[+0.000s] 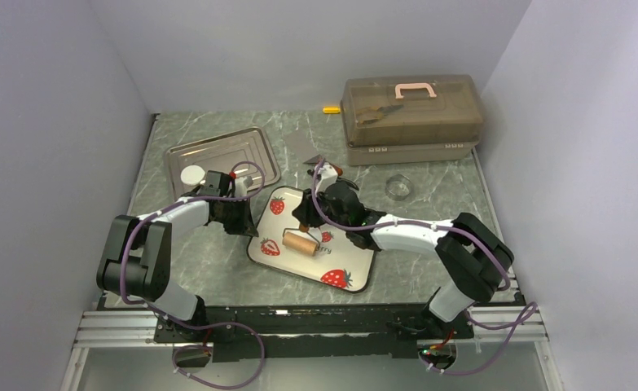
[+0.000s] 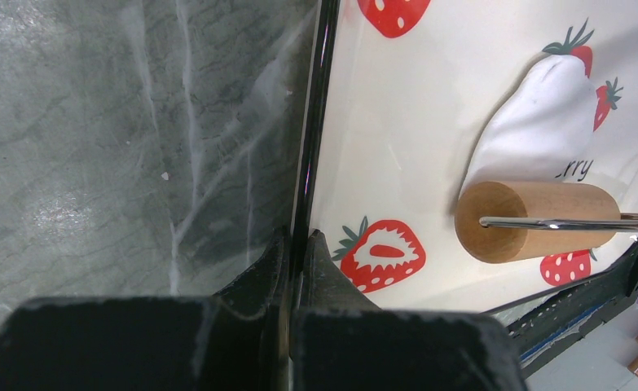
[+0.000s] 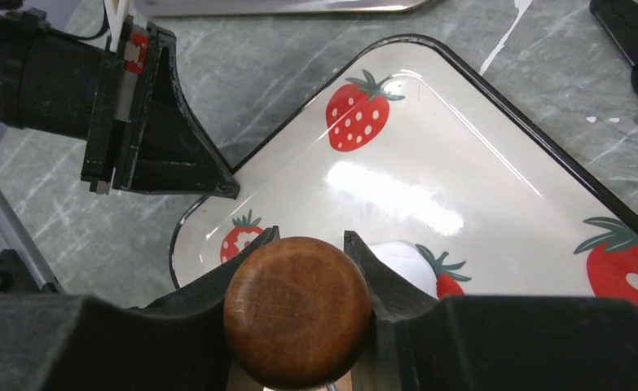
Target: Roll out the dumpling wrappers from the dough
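Right wrist: dough (image 3: 397,257) just beyond right pincer (image 3: 310,238) grasping roller (image 3: 297,309); left pincer (image 3: 226,189) pinching plate (image 3: 462,138)

You have a glossy, smooth-glazed strawberry plate (image 3: 495,187), a matt white dough patch (image 2: 535,122), a smooth-grained wooden roller (image 2: 535,220), a faintly shiny marbled stone-look surface (image 2: 136,163), a brushed metal tray (image 1: 222,155) and a translucent brown plastic box (image 1: 413,114).

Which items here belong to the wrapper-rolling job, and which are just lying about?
In use: dough, rolling pin in the right gripper, strawberry tray clamped by the left gripper, white wrapper on the metal tray.
Lying about: toolbox, glass ring, small yellow item.
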### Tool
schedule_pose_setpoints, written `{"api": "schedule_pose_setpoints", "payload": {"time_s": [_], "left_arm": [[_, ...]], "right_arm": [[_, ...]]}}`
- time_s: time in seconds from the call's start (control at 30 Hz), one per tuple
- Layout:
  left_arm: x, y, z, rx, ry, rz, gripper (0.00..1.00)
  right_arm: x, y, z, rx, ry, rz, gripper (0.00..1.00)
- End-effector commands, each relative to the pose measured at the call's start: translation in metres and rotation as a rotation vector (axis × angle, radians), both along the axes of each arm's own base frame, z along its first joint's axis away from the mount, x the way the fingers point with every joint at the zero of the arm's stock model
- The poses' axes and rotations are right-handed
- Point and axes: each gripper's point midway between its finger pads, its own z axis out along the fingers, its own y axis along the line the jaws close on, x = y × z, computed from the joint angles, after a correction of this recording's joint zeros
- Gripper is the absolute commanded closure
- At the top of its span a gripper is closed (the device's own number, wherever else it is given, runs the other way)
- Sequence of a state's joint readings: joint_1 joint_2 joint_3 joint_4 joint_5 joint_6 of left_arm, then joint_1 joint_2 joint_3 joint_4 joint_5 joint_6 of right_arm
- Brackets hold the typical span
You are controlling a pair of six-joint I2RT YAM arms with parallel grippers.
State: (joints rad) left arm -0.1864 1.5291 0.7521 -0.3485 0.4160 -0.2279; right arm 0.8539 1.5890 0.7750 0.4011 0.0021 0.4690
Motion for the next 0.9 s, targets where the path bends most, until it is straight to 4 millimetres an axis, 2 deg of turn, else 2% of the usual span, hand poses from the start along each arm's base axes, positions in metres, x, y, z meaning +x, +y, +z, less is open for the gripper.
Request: {"api": "schedule_pose_setpoints", "payload": {"time_s": [0.0, 0.03, 0.07, 0.2, 0.3, 0.37, 0.47, 0.6, 0.77, 0.87], "left_arm": [[0.011, 0.011, -0.001, 0.040, -0.028, 0.050, 1.00], [0.011, 0.011, -0.001, 0.041, -0.029, 0.049, 1.00], [0.011, 0.011, -0.001, 0.041, -0.028, 0.049, 1.00], [0.011, 0.011, -0.001, 0.042, -0.029, 0.049, 1.00], [0.010, 0.011, -0.001, 0.042, -0.031, 0.049, 1.00], [0.011, 0.011, 0.000, 0.042, -0.033, 0.050, 1.00], [0.012, 0.012, 0.000, 0.046, -0.034, 0.052, 1.00], [0.012, 0.013, 0.002, 0.048, -0.041, 0.052, 1.00], [0.011, 0.012, 0.001, 0.049, -0.037, 0.050, 1.00], [0.012, 0.012, 0.000, 0.049, -0.034, 0.050, 1.00]], "right_arm": [[-0.033, -0.037, -0.053, -0.320, 0.143, 0.088, 1.00], [-0.026, -0.021, -0.028, -0.271, 0.105, 0.120, 1.00], [-0.025, -0.013, -0.012, -0.250, 0.094, 0.148, 1.00], [-0.010, 0.021, 0.078, -0.043, 0.029, 0.240, 1.00], [0.016, 0.023, 0.137, 0.113, -0.048, 0.208, 1.00], [0.034, 0.018, 0.150, 0.120, -0.098, 0.148, 1.00], [0.052, 0.012, 0.130, 0.053, -0.102, 0.071, 1.00], [0.055, 0.004, 0.068, -0.056, -0.015, 0.035, 1.00], [0.032, -0.011, -0.012, -0.189, 0.123, 0.029, 1.00], [0.006, -0.019, -0.054, -0.265, 0.236, 0.052, 1.00]]}}
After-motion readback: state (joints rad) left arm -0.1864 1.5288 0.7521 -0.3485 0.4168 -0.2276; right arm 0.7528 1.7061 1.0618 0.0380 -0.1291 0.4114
